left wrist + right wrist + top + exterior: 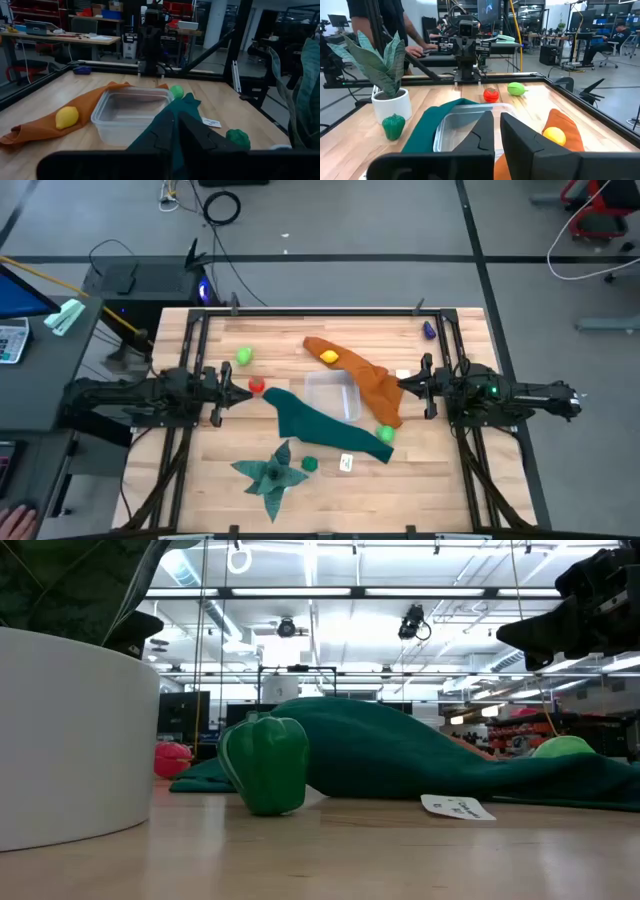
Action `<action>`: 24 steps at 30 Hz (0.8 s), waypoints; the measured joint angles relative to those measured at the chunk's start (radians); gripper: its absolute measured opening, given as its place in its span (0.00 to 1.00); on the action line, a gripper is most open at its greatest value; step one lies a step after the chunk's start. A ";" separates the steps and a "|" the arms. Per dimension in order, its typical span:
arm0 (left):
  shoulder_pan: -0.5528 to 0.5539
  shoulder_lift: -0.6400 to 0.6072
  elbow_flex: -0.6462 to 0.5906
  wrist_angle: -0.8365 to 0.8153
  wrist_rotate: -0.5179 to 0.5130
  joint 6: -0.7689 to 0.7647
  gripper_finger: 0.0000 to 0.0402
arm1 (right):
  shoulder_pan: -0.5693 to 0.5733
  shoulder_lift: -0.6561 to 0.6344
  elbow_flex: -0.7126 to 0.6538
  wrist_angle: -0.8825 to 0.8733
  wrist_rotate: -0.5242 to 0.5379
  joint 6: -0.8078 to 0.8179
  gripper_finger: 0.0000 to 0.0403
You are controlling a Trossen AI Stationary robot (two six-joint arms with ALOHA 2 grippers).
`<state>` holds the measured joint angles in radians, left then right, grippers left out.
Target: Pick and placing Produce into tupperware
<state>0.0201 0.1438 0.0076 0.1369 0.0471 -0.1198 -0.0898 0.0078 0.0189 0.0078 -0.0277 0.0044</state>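
Both pincers, left gripper and right gripper, sit clenched and empty, nothing packed yet; next comes opening toward the red tomato-like toy at nine o'clock of the clear rectangular plastic tupperware.

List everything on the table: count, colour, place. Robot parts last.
tupperware: one, clear, table centre, empty.
lemon: one, yellow, on the orange cloth.
orange cloth: one, right of the tupperware.
teal cloth: one, at the tupperware's near side.
tomato: one, red, left of the tupperware.
light green fruits: two, far left and on the teal cloth's end.
pepper: one, dark green, beside the plant.
purple piece: one, far right corner.
cards: two, white, one right of the pepper, one by the right gripper's tips.
plant: one, dark green leaves, white pot.
left gripper: shut, left side.
right gripper: shut, right side.
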 joint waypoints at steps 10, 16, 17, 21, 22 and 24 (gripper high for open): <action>0.000 0.000 0.000 0.000 0.000 0.000 0.10 | 0.000 0.000 0.000 0.000 0.000 0.000 0.00; 0.000 0.000 0.000 0.000 0.000 0.000 0.07 | 0.000 0.000 0.000 0.000 0.000 0.000 0.00; 0.000 0.000 0.000 0.000 0.000 0.000 0.07 | 0.000 0.000 0.000 0.000 0.000 0.000 0.00; 0.000 0.000 0.000 0.000 0.000 0.000 0.07 | 0.000 0.000 0.000 0.000 0.000 0.000 0.00; 0.000 0.000 0.000 0.000 0.000 0.000 0.07 | 0.000 0.000 0.000 0.000 0.000 0.000 0.00; 0.000 0.000 0.000 0.000 0.000 0.000 0.08 | 0.000 0.000 0.000 0.000 0.000 0.000 0.00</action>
<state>0.0203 0.1440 0.0075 0.1371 0.0471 -0.1196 -0.0895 0.0078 0.0189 0.0082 -0.0277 0.0044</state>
